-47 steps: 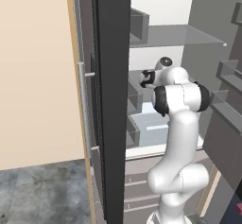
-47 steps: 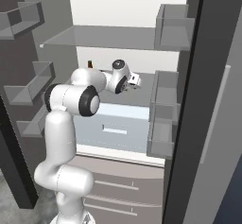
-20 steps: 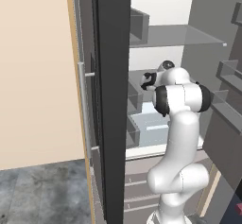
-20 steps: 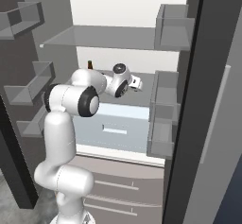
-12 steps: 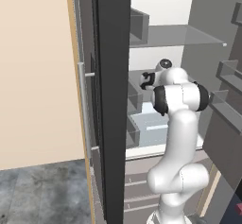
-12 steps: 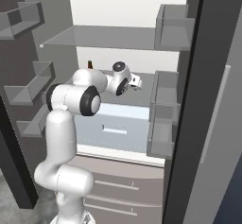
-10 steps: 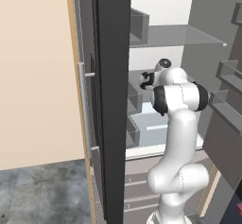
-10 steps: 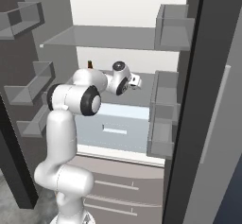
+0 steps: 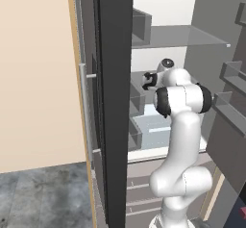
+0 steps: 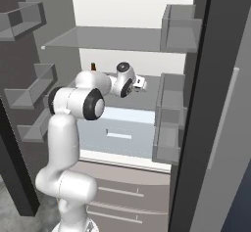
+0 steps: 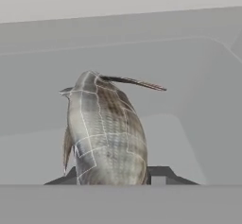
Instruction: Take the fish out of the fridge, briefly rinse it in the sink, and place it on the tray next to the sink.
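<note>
The fridge point(image 9: 115, 102) stands open, its dark door edge on in the left base view, and its grey inside point(image 10: 112, 39) shows glass shelves. My gripper point(image 10: 142, 83) reaches in over the middle shelf, and it is also seen past the door edge as the gripper point(image 9: 145, 81). In the hand view a grey-brown scaly fish point(image 11: 106, 133) rises between my dark fingertips point(image 11: 159, 173), and the gripper point(image 11: 111, 176) is shut on it. The fish hangs just above the shelf floor. Sink and tray are out of view.
A brown bottle point(image 10: 92, 67) stands at the back left of the shelf behind my arm. Below is a pale drawer point(image 10: 122, 133). Door bins point(image 10: 169, 123) line the right door and further bins point(image 10: 37, 104) the left. The dark door point(image 10: 215, 89) stands close on the right.
The hand has barely shifted inside the fridge. The wrist sank a touch and then rose back slightly. The grip looks the same.
</note>
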